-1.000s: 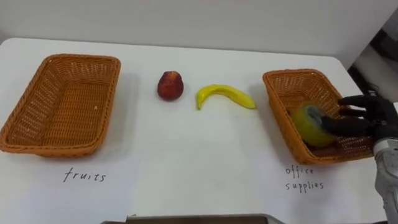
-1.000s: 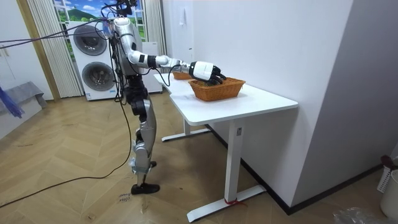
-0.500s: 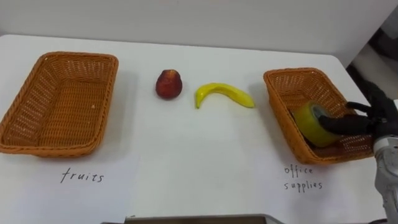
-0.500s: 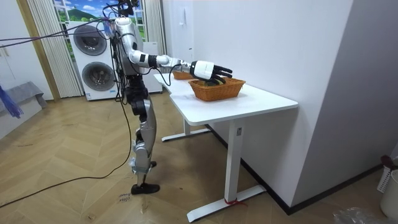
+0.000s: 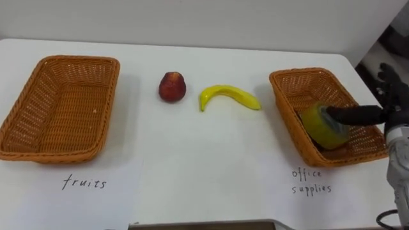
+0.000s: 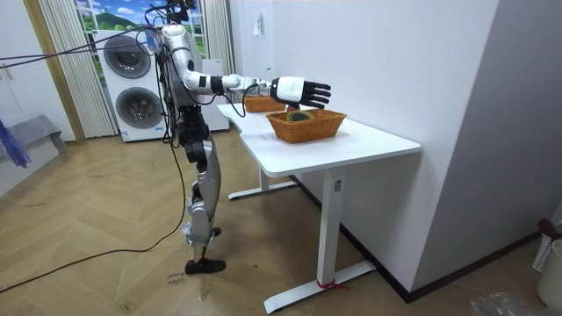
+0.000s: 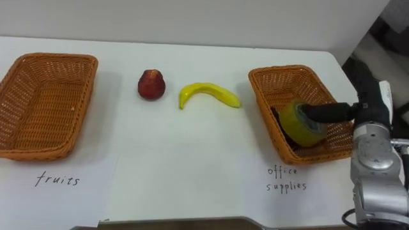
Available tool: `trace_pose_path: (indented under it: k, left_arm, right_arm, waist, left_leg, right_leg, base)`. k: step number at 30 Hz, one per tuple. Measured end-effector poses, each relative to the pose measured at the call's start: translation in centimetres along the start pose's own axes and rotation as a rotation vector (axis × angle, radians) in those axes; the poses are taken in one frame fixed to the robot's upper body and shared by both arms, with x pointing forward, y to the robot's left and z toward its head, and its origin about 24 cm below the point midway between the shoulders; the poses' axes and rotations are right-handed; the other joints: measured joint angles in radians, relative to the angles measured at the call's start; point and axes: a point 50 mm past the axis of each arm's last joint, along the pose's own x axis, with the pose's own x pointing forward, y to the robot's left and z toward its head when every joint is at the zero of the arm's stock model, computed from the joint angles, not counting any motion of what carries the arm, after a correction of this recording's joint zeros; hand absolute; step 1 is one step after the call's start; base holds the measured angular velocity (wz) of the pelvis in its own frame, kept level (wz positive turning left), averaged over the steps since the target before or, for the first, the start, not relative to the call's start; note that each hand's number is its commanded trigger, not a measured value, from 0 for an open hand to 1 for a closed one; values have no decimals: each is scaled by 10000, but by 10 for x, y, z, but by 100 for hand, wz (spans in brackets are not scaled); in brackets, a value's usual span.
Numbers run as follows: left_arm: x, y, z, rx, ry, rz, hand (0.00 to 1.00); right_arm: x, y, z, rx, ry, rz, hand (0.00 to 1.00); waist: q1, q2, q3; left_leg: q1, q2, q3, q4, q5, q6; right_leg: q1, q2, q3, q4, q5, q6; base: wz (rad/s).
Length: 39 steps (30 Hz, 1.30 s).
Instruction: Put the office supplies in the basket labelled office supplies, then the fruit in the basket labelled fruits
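A yellow tape roll [image 5: 321,127] lies in the office supplies basket [image 5: 295,89] at the table's right. My right hand [image 5: 390,104] is open above that basket's right side, fingers spread, with the thumb [image 5: 353,115] pointing left over the roll. In the room view the right hand [image 6: 299,89] hovers clear above the basket [image 6: 306,126]. A red apple [image 5: 172,87] and a yellow banana [image 5: 227,98] lie on the white table between the baskets. The fruits basket [image 5: 25,142] at the left holds nothing.
Handwritten labels on the table [image 5: 192,166] mark "fruits" [image 5: 85,182] and "office supplies" [image 5: 312,181] in front of each basket. In the room view I stand at the long side of the table [image 6: 351,149], with a wall behind it and washing machines [image 6: 132,83] behind me.
My right hand has let go of the tape roll, straightened its fingers and lifted up and to the right. The roll stays in the office supplies basket.
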Motion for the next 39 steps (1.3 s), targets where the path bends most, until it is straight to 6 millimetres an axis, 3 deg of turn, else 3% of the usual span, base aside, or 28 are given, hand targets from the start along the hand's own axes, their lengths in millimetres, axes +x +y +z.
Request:
trace_pose_path:
  k: [5, 8, 27, 33, 39]
  left_arm:
    - [0, 1, -1, 3, 18, 80, 0]
    - [0, 2, -1, 9, 20, 205, 0]
    - [1, 5, -2, -151, 97, 296, 0]
    - [1, 5, -1, -194, 59, 318, 0]
    - [2, 6, 5, -311, -273, 407, 0]
  right_arm:
    - [-3, -1, 24, -273, -1083, -77, 0]
    - [-4, -1, 29, -280, -1272, -90, 0]
    - [-8, -2, 43, -241, -1936, -106, 0]
    - [-9, -3, 50, -205, -2216, -135, 0]
    - [-8, -3, 53, -195, -2342, -244, 0]
  waist:
    - [-1, 29, 17]
    - [38, 31, 14]
    - [145, 0, -50]
    - [157, -7, -40]
    - [290, -120, 20]
  left_leg:
    - [48, 26, 87, -9, -3, -5]
    - [89, 64, 118, -34, -13, -20]
    - [158, 75, 138, -43, -15, -24]
    - [163, 77, 138, -57, -15, -24]
    - [121, 76, 118, -57, -16, -24]
  right_leg:
    - [10, 15, 2, 6, 1, -1]
    - [24, 52, 38, 13, 12, -19]
    - [55, 63, 47, 17, 15, -24]
    - [105, 64, 44, 18, 15, -24]
    - [63, 62, 35, 59, 15, -24]
  base:
    - [-2]
    - [-4]
    - [0]
    - [0]
    - [0]
